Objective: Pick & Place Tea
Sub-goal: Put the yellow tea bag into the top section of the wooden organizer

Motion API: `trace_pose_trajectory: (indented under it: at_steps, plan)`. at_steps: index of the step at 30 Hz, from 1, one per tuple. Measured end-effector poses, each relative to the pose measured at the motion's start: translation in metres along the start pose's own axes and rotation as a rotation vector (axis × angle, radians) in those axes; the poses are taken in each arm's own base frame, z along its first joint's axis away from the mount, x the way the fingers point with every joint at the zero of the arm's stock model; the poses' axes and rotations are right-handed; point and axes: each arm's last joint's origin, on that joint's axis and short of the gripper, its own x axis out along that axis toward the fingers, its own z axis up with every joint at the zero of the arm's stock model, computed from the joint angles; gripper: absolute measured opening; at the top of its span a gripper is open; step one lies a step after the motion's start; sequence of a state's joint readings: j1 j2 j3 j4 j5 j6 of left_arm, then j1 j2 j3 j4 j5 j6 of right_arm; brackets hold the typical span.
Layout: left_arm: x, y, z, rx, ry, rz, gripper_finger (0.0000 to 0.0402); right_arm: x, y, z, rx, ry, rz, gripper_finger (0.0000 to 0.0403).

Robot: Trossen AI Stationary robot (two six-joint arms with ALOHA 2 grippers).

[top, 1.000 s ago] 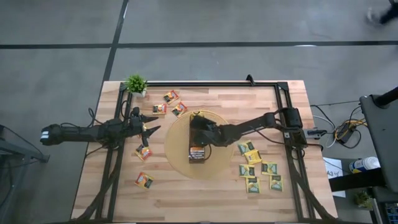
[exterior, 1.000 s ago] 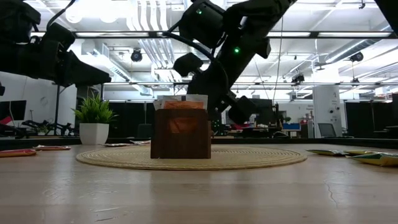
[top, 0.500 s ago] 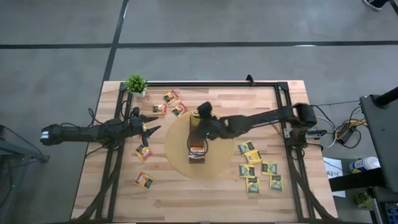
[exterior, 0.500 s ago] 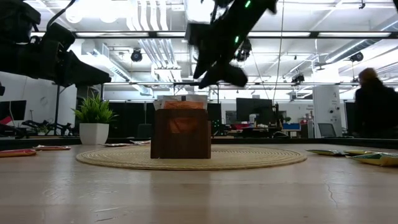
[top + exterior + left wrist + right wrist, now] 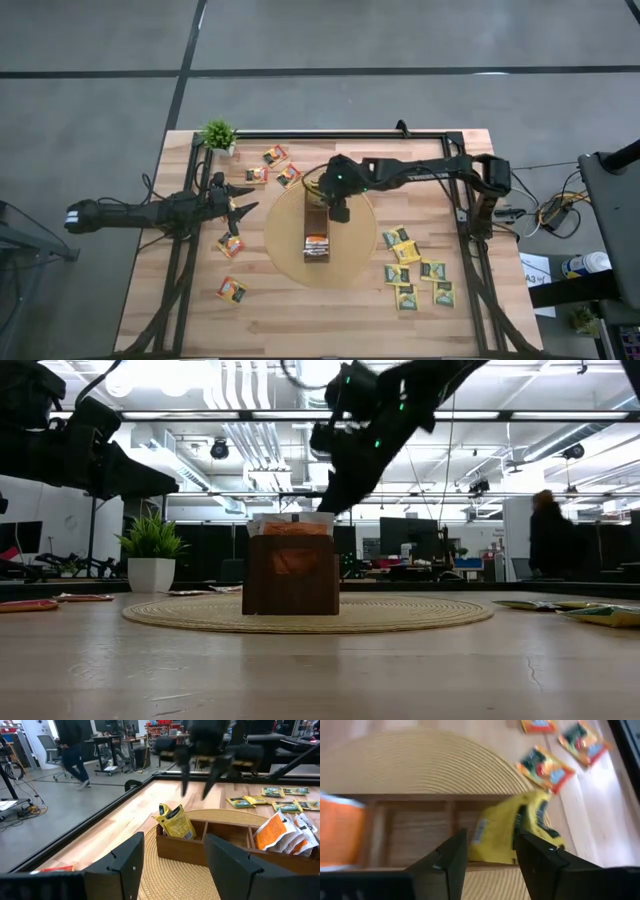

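- A robotics lab or workshop hall: exposed ceiling ducts (image 5: 240, 430) and strip lights overhead.
- Workbenches with monitors (image 5: 405, 535) beyond the table's far edge.
- A person (image 5: 75, 750) walking on grey concrete floor.

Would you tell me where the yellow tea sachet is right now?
The yellow tea sachet stands in the end compartment of the wooden box on the round mat, below the right end effector.

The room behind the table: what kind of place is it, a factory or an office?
Probably an open workshop or lab. Exposed ceiling ducts run overhead, desks with monitors stand behind, a person walks by, and an office chair sits on the bare concrete floor.
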State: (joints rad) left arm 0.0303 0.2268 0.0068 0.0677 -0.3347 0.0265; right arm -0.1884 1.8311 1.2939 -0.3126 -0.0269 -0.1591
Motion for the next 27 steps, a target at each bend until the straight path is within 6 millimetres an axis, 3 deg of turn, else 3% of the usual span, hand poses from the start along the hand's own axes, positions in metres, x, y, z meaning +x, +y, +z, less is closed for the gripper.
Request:
trace_pose_trajectory:
  at_steps: [9,20,27]
  plan:
    - [0.000,0.000,0.000,0.000,0.000,0.000,0.0202,0.009,-0.023,-0.009,0.102,0.040,-0.022,0.0148]
    - [0.000,0.000,0.000,0.000,0.000,0.000,0.0202,0.009,-0.030,-0.018,0.100,0.071,0.011,0.0157]
    - [0.000,0.000,0.000,0.000,0.000,-0.001,0.0202,0.009,-0.033,-0.022,0.095,0.078,0.013,0.0135]
